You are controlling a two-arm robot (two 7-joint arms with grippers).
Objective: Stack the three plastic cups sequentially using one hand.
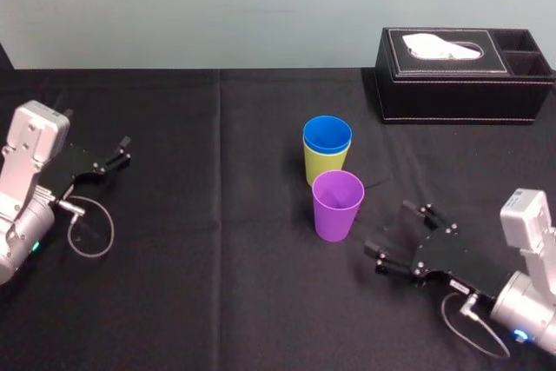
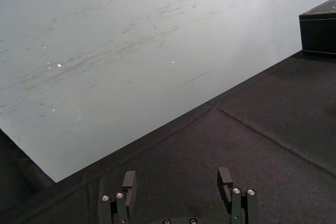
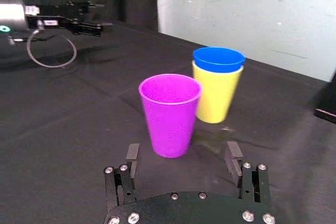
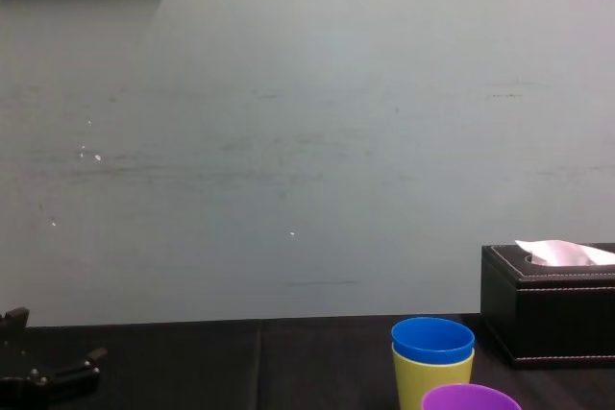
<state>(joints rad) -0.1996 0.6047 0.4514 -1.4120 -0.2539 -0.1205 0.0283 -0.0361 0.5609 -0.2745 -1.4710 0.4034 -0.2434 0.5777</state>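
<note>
Nearest, right side: right gripper (image 1: 395,234) low over the black cloth (image 1: 217,284), fingers spread wide, nothing held, pointed at the cups. From its own wrist camera, two fingertips (image 3: 133,153) well apart, with the purple cup just ahead of them and not touched.

Cups counted: three. One purple, one lime-yellow, one blue.

Purple cup (image 1: 337,206) upright, mouth up, standing alone near the middle of the cloth, just beside the right gripper's tips. Empty inside.

Just behind it: lime-yellow cup (image 1: 325,164) upright, with the blue cup (image 1: 327,135) nested inside, its rim and a short band of wall above the yellow rim. Tally: two stacked, one single. Pair close beside the purple cup; touching or apart, cannot tell.

Left side, well apart from all three cups: left gripper (image 1: 119,152) raised above the cloth, fingers open wide, empty. One grey cable (image 1: 91,234) looped beside it.

Farther back, right: one black tissue box (image 1: 460,84) at the rear of the cloth, one white tissue (image 1: 443,47) poking from the top slot, two small open compartments at its right end.

Beyond everything: pale wall (image 4: 307,160), scuffed
</note>
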